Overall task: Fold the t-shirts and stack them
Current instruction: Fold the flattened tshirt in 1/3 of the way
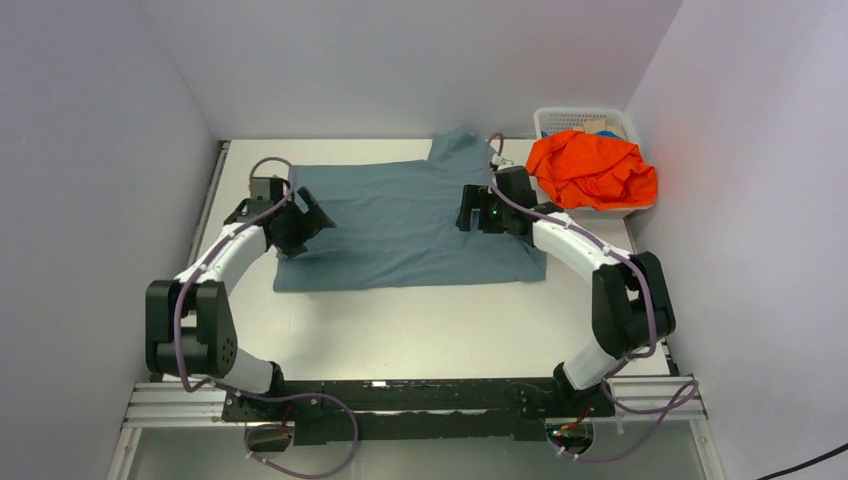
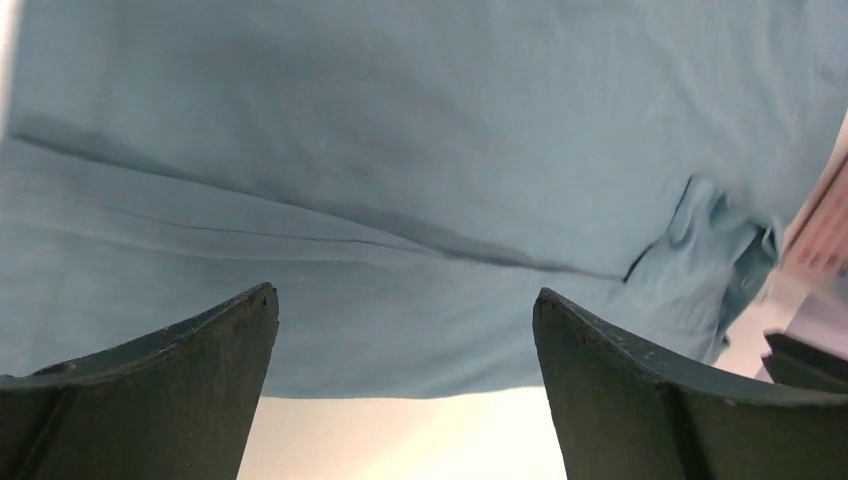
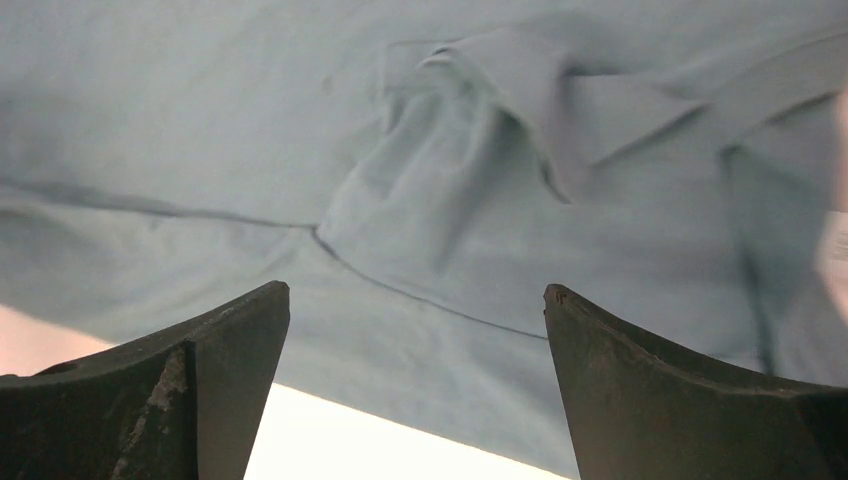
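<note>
On table — soft, flat blue-grey shirt

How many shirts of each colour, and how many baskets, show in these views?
Blue-grey shirt: 1
Orange shirt: 1
Basket: 1
Total: 3

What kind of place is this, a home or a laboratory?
Probably a laboratory robot cell: a white table enclosed by plain walls, left arm and right arm bolted to a metal rail, a blue-grey t-shirt laid out.
</note>
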### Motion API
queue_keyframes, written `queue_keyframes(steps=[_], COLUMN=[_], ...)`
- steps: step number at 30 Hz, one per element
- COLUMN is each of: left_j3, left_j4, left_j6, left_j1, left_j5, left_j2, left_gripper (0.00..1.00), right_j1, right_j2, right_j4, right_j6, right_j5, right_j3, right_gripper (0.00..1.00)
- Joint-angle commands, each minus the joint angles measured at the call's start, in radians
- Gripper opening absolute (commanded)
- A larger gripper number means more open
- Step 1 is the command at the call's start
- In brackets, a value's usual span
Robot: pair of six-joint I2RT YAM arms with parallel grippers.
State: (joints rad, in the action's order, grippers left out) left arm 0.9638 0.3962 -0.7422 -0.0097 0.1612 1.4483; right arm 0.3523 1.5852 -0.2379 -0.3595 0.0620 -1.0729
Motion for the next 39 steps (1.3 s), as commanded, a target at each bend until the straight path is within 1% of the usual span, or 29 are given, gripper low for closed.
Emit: queue_keyframes(steps=[1,4,6,9,13,15,18,21,25,29,32,34,37,39], left_j3=[-0.017,-0.038,-0.048,-0.044,-0.044,-0.041,-0.019,-0.001,0.015,0.024,0.027,0.051,0.079,0.06], left_j4=[-0.06,-0.072,-0.073,-0.057,-0.052,-0.049,-0.023,-0.007,-0.014,-0.038,-0.073,-0.065,-0.033,-0.033], left_j6=[0.05,0.053,0.059,0.072,0.081,0.088,0.11,0.115,0.118,0.117,0.106,0.109,0.122,0.124], left_j1=[-0.035,-0.035,-0.035,-0.025,-0.004,0.003,0.005,0.005,0.002,-0.008,-0.008,-0.008,-0.009,-0.009], left_j5=[0.101,0.102,0.082,0.048,0.032,0.034,0.024,0.02,0.029,0.028,0.047,0.063,0.1,0.099], left_j2=[0.08,0.124,0.147,0.18,0.201,0.197,0.189,0.177,0.136,0.116,0.157,0.208,0.281,0.294], left_gripper=[0.99,1.0,1.0,0.99,0.99,0.99,0.99,0.99,0.99,0.99,0.99,0.99,0.99,1.0], right_j1=[0.011,0.011,0.009,-0.012,-0.079,-0.104,-0.13,-0.131,-0.121,-0.051,0.027,0.06,0.065,0.064], right_j2=[0.087,0.17,0.231,0.341,0.45,0.493,0.507,0.429,0.267,0.153,0.119,0.117,0.128,0.137], right_j4=[0.126,0.165,0.182,0.191,0.23,0.22,0.153,0.136,0.087,0.013,0.01,0.021,0.054,0.035], right_j6=[-0.056,-0.053,-0.049,-0.045,-0.095,-0.099,-0.086,-0.05,-0.03,-0.024,-0.048,-0.07,-0.099,-0.113], right_j5=[0.121,0.125,0.077,-0.033,-0.062,-0.107,-0.094,-0.058,-0.011,-0.035,-0.097,-0.099,-0.07,-0.122], right_j3=[-0.025,-0.079,-0.129,-0.247,-0.377,-0.434,-0.478,-0.407,-0.268,-0.159,-0.071,-0.035,0.016,0.045], right_gripper=[1.0,1.0,1.0,1.0,1.0,1.0,1.0,1.0,1.0,1.0,1.0,1.0,1.0,1.0])
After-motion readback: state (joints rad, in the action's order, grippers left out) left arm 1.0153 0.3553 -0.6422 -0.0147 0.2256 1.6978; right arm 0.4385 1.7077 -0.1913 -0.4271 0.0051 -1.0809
